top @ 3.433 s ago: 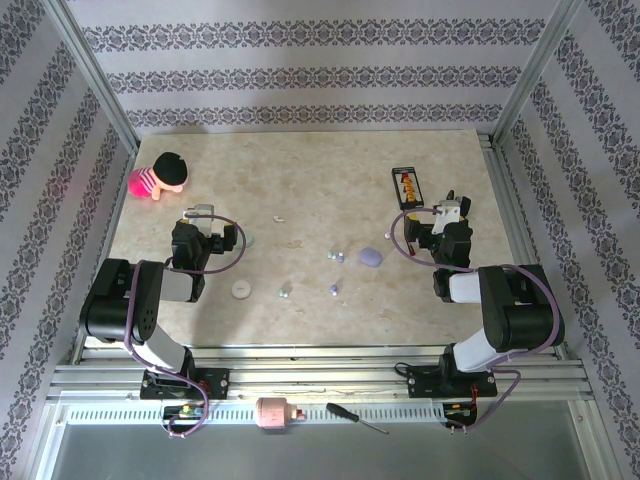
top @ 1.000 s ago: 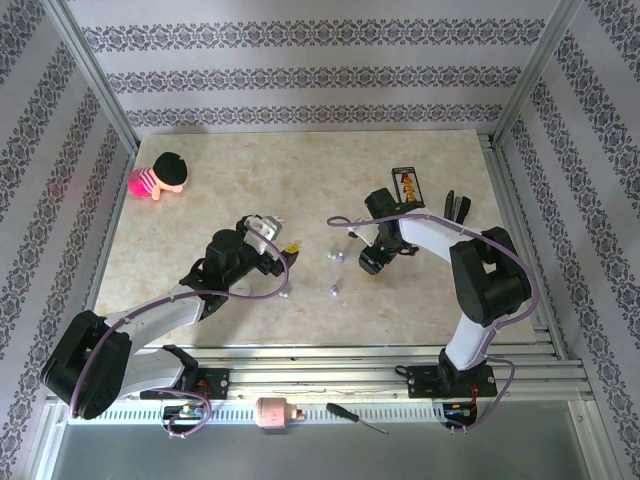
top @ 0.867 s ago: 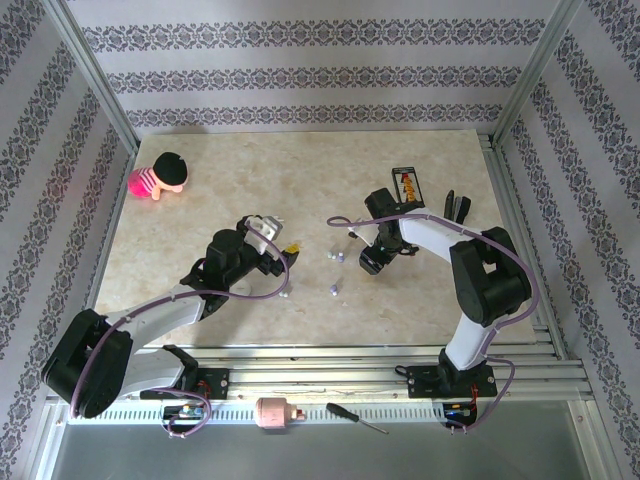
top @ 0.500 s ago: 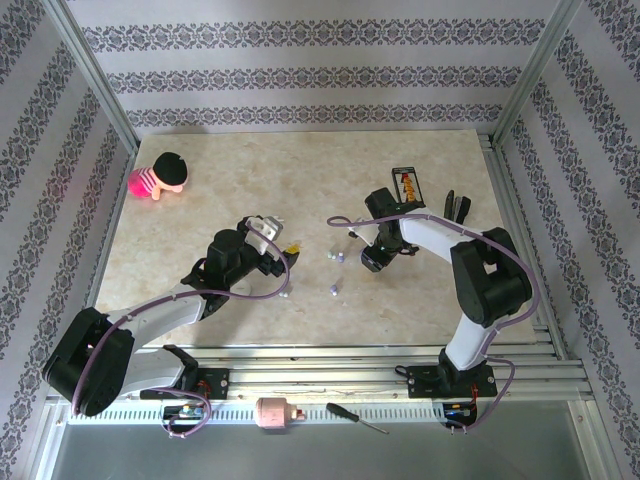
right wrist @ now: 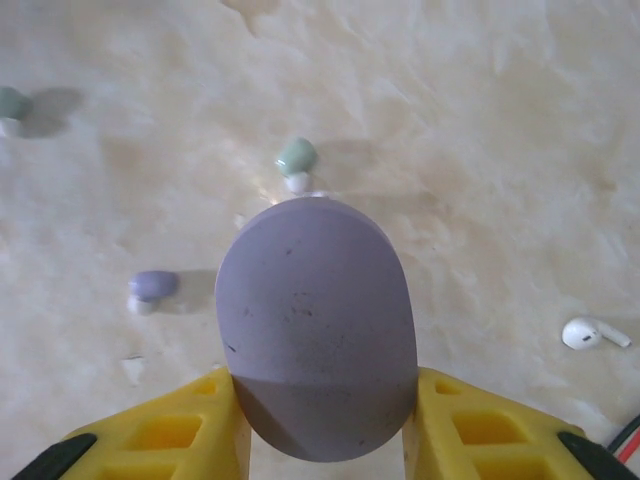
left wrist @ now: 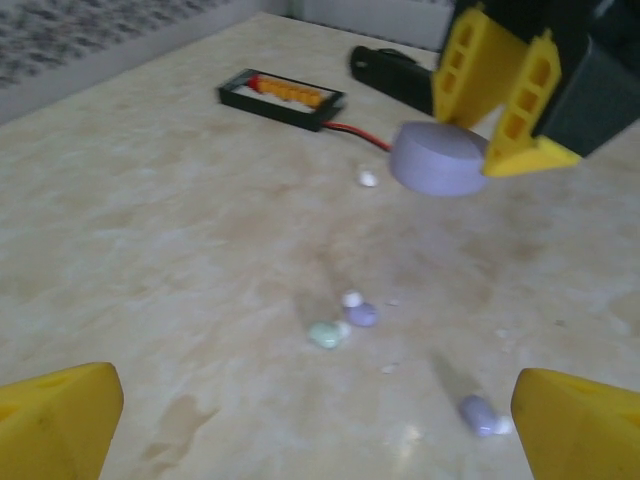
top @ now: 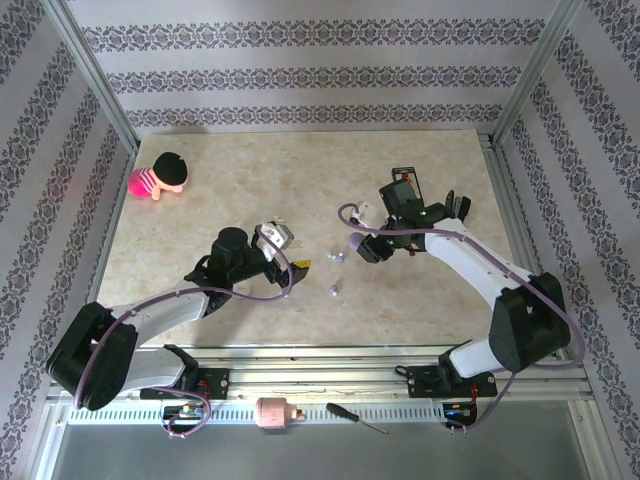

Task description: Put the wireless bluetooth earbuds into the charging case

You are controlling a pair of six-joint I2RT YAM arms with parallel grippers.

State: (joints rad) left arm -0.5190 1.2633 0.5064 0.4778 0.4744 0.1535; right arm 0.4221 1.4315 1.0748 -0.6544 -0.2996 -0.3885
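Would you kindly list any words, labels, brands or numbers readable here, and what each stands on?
None can be read.
The lavender case is plain apart from small specks.
The black holder with orange parts is too blurred to show any marking.

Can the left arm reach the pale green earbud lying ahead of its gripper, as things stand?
Probably yes. The left gripper is open, with bare table between it and the pale green earbud. The right gripper holds the lavender case farther back. A lavender earbud lies close beside the green one.
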